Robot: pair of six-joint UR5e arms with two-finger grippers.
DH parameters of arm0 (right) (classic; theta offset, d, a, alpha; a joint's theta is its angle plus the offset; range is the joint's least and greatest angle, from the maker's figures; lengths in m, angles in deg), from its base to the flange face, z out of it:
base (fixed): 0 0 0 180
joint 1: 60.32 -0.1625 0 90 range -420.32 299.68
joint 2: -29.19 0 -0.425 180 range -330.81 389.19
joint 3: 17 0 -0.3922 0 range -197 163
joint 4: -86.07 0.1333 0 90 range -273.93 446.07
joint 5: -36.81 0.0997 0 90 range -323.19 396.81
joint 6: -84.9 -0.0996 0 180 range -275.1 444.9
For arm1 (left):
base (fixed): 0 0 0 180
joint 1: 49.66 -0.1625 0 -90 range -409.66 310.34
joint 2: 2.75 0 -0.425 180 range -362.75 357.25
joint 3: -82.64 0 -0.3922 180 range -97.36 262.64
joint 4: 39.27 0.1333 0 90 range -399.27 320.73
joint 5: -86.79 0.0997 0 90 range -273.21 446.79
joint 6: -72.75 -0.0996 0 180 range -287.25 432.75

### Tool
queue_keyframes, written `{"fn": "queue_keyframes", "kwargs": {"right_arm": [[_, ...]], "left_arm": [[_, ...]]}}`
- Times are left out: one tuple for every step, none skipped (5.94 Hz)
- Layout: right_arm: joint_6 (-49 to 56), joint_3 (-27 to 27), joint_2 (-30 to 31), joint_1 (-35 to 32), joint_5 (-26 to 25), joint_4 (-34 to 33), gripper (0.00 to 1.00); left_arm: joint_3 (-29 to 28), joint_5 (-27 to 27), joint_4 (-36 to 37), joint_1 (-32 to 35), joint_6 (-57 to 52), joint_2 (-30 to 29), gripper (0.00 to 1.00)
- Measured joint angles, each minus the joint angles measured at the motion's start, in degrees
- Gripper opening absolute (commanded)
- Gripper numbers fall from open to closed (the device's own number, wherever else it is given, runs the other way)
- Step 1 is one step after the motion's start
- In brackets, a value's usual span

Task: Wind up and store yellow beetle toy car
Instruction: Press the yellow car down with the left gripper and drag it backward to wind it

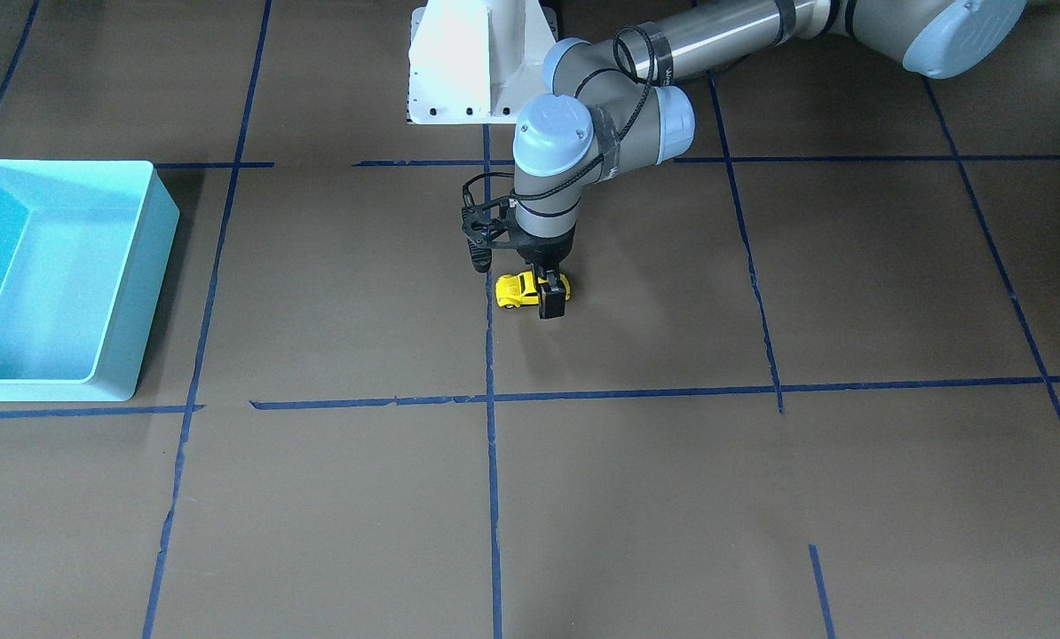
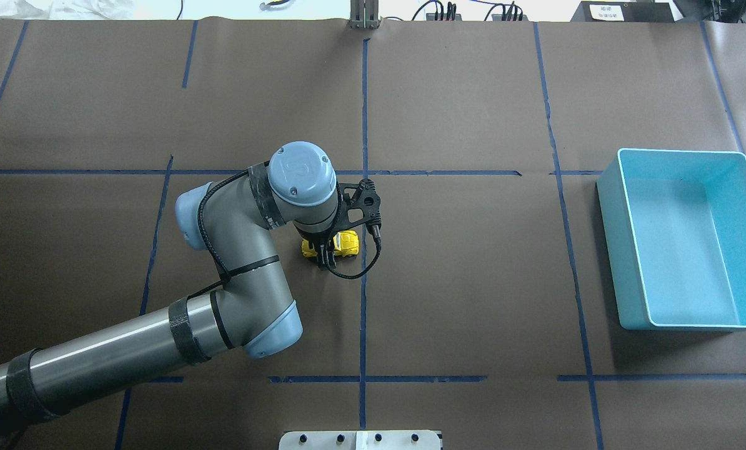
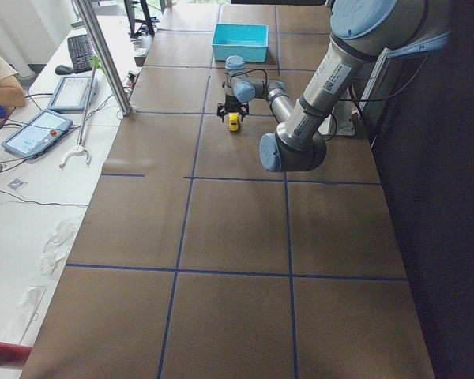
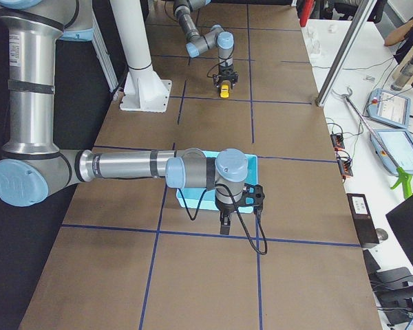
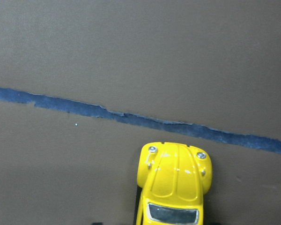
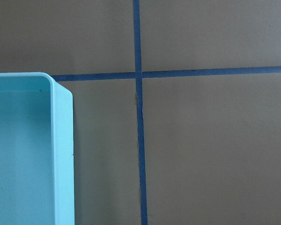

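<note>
Yellow is the easy spot in the front-facing view: the tiny rounded yellow beetle toy car (image 1: 517, 290) sits wheels-down on the brown paper table cover (image 1: 672, 497) near the middle. The left gripper (image 1: 549, 297) is down over its rear half, and the black fingers are still spread around its sides. The rectangular turquoise plastic bin (image 1: 153, 266) is well apart, with nothing in it.

Overhead shows the same: car (image 2: 347, 242) under the left gripper (image 2: 324, 255), bin (image 2: 610, 250) far off on the other side.

From the left end the car (image 3: 234, 122) is just a yellow speck.

From the right end, the right gripper (image 4: 224, 225) hangs beside the bin (image 4: 253, 161). Its fingers are spread.

Left wrist cam: the car's hood (image 5: 174, 183) points at a blue tape line (image 5: 131, 117).

Right wrist cam: only a corner of the bin (image 6: 61, 154).

My guess is we're at the grasping step. Next it needs to close the left fingers on the car.
</note>
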Motion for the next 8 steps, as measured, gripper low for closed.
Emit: {"fn": "queue_keyframes", "kwargs": {"right_arm": [[0.0,0.0,0.0,0.0,0.0,0.0,1.0],[0.1,0.0,0.0,0.0,0.0,0.0,1.0],[0.1,0.0,0.0,0.0,0.0,0.0,1.0],[0.1,0.0,0.0,0.0,0.0,0.0,1.0],[0.0,0.0,0.0,0.0,0.0,0.0,1.0],[0.0,0.0,0.0,0.0,0.0,0.0,1.0],[-0.1,0.0,0.0,0.0,0.0,0.0,1.0],[-0.1,0.0,0.0,0.0,0.0,0.0,1.0]], "left_arm": [[0.0,-0.2,0.0,0.0,0.0,-0.2,0.17],[0.0,-0.2,0.0,0.0,-0.2,-0.3,0.15],[0.1,-0.3,0.0,0.0,-1.9,-0.5,0.14],[0.2,-0.2,-0.1,0.5,-5.5,-0.8,0.12],[0.0,-0.1,-0.2,1.3,-8.3,-1.0,0.12],[-0.9,0.0,-1.0,1.9,-9.3,-1.3,0.12],[-2.9,0.0,-2.2,2.2,-9.7,-1.9,0.12],[-4.8,-0.1,-3.2,2.2,-10.3,-2.9,0.12]]}}
